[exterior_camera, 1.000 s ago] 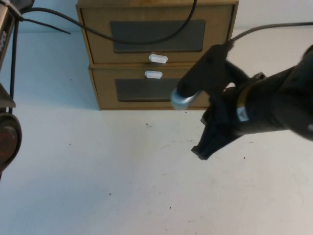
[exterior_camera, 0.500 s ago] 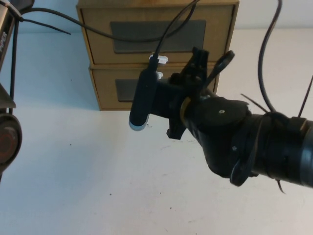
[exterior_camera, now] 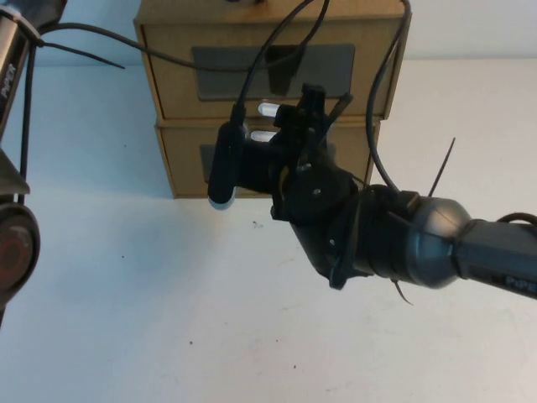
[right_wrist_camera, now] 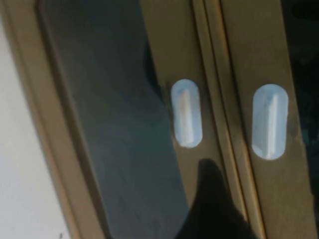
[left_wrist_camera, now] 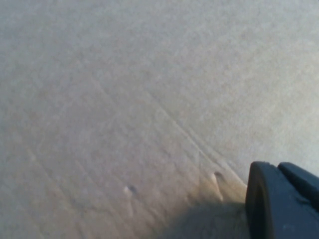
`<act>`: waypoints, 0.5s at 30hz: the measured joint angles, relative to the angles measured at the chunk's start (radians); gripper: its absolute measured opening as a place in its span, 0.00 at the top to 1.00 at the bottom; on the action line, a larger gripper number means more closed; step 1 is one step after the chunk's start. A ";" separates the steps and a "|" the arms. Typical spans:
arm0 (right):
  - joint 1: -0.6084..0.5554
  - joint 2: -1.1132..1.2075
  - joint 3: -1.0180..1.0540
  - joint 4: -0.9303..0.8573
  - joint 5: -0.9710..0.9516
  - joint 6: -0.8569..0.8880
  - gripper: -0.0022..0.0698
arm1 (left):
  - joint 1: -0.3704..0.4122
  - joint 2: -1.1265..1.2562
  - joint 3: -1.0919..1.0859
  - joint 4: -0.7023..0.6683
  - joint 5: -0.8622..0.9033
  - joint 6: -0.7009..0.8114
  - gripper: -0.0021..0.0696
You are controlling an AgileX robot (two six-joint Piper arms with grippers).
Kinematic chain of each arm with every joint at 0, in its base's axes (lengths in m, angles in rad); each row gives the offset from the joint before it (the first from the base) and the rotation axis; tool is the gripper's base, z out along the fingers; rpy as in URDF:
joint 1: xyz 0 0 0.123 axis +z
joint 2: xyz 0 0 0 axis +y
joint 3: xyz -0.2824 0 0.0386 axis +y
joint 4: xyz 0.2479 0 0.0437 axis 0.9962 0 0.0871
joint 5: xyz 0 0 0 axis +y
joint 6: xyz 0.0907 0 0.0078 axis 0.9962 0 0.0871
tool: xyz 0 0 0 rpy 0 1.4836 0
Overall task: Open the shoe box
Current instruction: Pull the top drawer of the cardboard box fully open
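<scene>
Right gripper [exterior_camera: 312,105] lay at 12 o'clock in the high view, close before the front of two stacked cardboard boxes and level with their pulls. Whether the claw stood apart or together could not be told, nor whether it touched either pull. Its arm [exterior_camera: 436,243] entered from 4 o'clock. One second earlier the same arm had lain at 3 o'clock with the claw pointing down toward mid-table, well apart from the boxes; half a second earlier it had swung partway toward them. The boxes sat in nearly the same place throughout.

Left gripper [left_wrist_camera: 281,199] appeared only in the left wrist view, as a dark blue edge above the pale table [exterior_camera: 168,319]; its state could not be told. The left arm [exterior_camera: 13,235] stood at 9 o'clock, as before.

Upper shoe box [exterior_camera: 168,92] rested on the lower shoe box [exterior_camera: 180,159] at 12 o'clock, at the table's far side. Each was brown cardboard with a drawer front, a dark rectangular window and a white oval pull. The upper pull [exterior_camera: 268,109] sat just above the lower pull [exterior_camera: 260,135]. Both drawer fronts appeared flush and shut. The right wrist view showed the two pulls side by side, with the seam between the boxes running between them.
</scene>
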 joint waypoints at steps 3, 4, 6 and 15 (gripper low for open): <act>-0.020 0.042 -0.051 -0.001 0.001 0.006 0.43 | 0.000 0.000 0.000 0.000 0.000 0.000 0.98; -0.027 0.054 -0.065 -0.003 0.002 0.006 0.43 | 0.000 0.000 0.000 0.000 0.000 0.000 0.98; -0.036 0.070 -0.084 -0.002 0.002 0.008 0.43 | 0.000 0.000 0.000 0.000 0.000 0.000 0.98; -0.065 0.099 -0.112 -0.004 -0.046 0.012 0.51 | 0.000 0.000 0.000 0.000 0.000 0.000 0.98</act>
